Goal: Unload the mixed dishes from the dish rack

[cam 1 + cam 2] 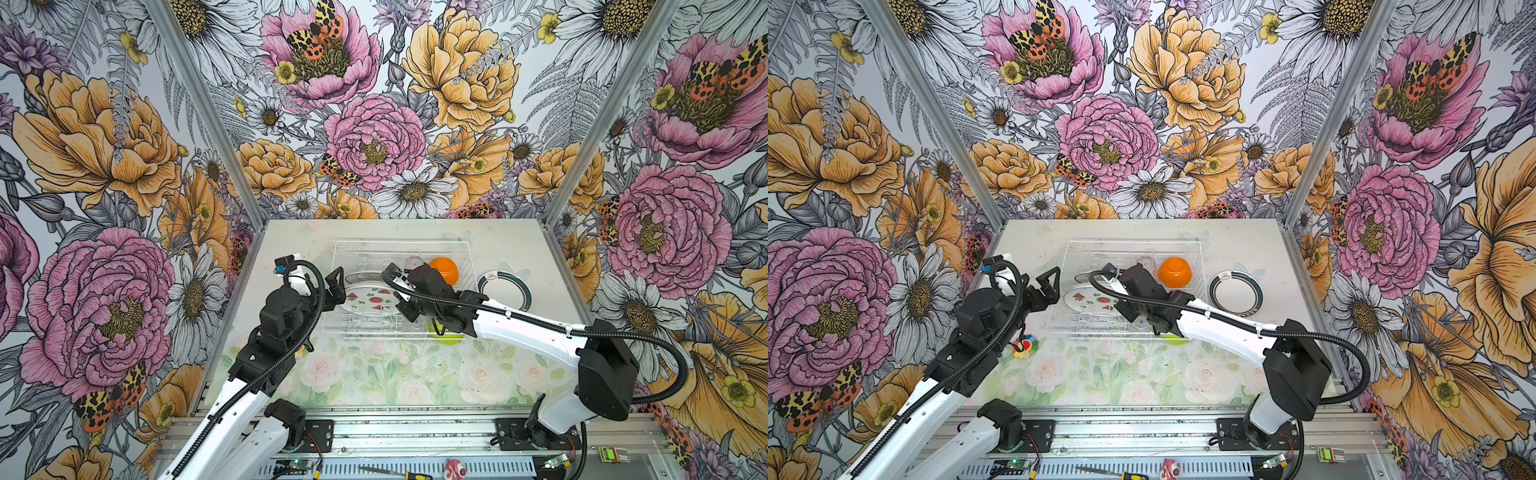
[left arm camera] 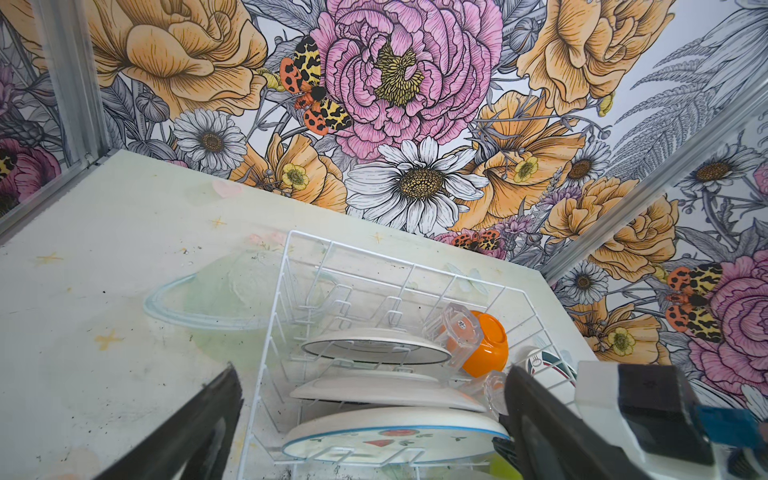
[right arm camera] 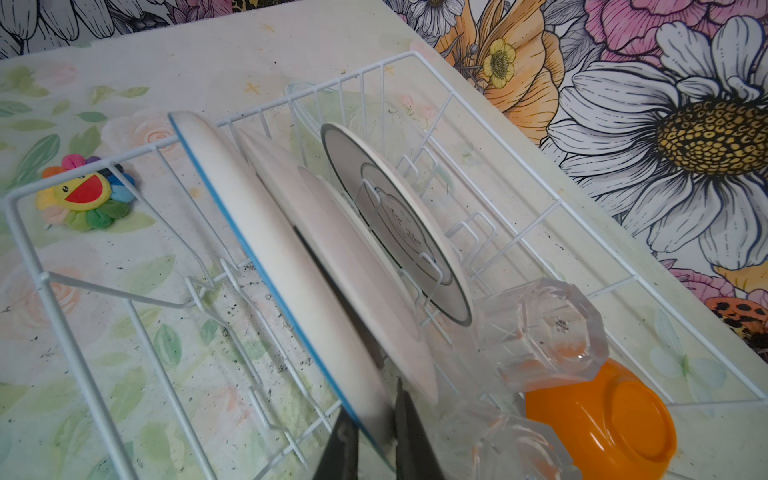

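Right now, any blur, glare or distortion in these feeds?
Right wrist view: the right gripper, closed on the blue-rimmed plate, is a near-field smear; the clear cups look low-contrast. Left wrist view: the open left gripper is out of focus, wallpaper sharp. Both top views: wide-angle splay of the frame posts; the dish rack wires wash out against the pale table. Lighting even, no hard glare.

open tabletop (image 1: 395, 374) in front of dish rack (image 1: 401, 242), three plates (image 3: 345, 257) packed close, cups (image 3: 544, 328) crowding orange bowl (image 3: 615, 419)
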Tool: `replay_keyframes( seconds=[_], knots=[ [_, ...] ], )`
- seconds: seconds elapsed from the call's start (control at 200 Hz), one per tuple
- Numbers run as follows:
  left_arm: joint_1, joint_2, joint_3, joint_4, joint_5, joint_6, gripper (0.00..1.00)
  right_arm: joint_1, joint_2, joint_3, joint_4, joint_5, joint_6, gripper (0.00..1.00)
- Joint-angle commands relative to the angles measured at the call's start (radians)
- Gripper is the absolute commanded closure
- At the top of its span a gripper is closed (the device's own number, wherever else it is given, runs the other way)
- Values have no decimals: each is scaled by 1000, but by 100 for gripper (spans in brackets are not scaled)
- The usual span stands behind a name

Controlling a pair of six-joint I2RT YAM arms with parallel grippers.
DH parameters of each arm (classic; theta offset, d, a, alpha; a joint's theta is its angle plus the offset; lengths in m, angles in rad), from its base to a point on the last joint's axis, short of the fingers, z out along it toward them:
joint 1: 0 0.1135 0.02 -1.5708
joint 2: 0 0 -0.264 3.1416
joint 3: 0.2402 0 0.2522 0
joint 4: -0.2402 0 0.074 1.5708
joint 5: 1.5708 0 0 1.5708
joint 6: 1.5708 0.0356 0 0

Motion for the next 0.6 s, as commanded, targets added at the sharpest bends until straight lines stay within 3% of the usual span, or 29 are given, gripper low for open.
replay_keyframes(
  seconds=[0.0, 0.28, 0.33, 0.595],
  knots=[
    [9, -4, -13, 45, 4, -14, 1, 9, -90, 9, 86, 13, 82, 100],
    [11, 11, -22, 70, 46, -17, 1, 4, -78, 6, 89, -25, 83, 100],
    [11, 14, -23, 74, 50, -18, 1, 4, -68, 7, 88, -44, 83, 91],
    [11, 5, -27, 74, 55, -20, 1, 3, -58, 2, 86, -130, 79, 67]
  ],
)
